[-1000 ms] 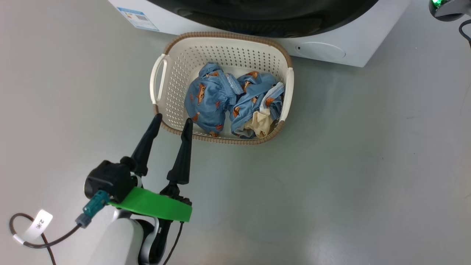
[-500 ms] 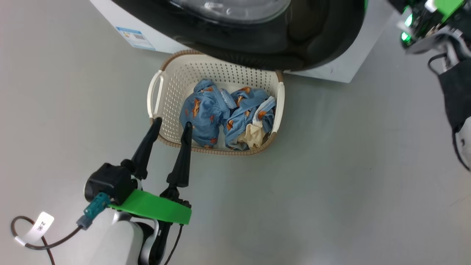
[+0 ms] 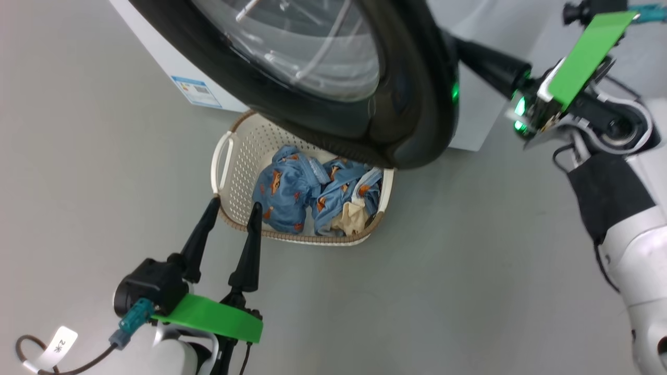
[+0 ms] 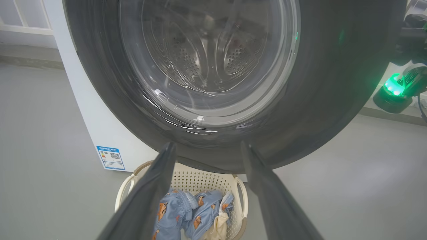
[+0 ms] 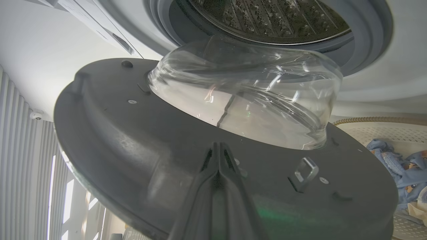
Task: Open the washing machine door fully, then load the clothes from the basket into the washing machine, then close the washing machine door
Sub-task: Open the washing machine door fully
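Slippage threatens: the right pincer (image 5: 218, 146), shut, bears on the inner face of the part-open washing machine door (image 3: 323, 78), which overhangs the basket (image 3: 223, 156) of clothes (image 3: 292, 192). If it slides off, the door could swing back. The left pincer (image 3: 234, 203) gapes wide at the basket's near-left rim.

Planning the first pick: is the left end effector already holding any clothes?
No, the left end effector is open and empty, and the clothes lie in the basket.

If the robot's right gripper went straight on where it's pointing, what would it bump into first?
The washing machine door. The shut right gripper points at its dark grey inner face, right next to the glass bowl. It looks very close, maybe touching.
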Tool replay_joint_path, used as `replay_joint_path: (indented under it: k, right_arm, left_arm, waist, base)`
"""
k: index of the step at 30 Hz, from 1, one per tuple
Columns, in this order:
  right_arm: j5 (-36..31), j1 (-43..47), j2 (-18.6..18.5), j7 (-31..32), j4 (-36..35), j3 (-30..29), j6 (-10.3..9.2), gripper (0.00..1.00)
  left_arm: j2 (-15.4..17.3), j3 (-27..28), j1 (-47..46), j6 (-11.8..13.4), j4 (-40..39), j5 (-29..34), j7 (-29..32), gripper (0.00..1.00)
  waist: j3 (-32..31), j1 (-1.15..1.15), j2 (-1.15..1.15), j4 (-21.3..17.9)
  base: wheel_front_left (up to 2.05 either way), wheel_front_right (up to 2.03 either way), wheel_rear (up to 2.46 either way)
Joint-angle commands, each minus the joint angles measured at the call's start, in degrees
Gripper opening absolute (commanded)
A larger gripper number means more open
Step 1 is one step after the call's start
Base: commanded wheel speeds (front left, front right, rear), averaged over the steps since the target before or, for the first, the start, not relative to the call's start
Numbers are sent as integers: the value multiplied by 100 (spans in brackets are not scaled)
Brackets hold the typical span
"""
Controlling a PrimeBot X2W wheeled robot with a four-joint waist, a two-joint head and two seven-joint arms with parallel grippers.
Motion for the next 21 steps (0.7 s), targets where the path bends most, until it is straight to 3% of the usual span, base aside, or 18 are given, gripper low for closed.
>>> replay_joint_path:
  k: [1,21]
  right_arm:
    - [-9,157,190,71,-244,103,10,0]
    - [-191,1227,742,441,-950,502,10,0]
  left_arm:
    - [106,223,68,-9,-116,61,-36,100]
    - [106,345,510,-9,-166,115,-36,100]
  waist:
    - [-139,0,0,-23]
    - [-728,0,0,78]
  base:
    - [0,0,0]
    - [0,0,0]
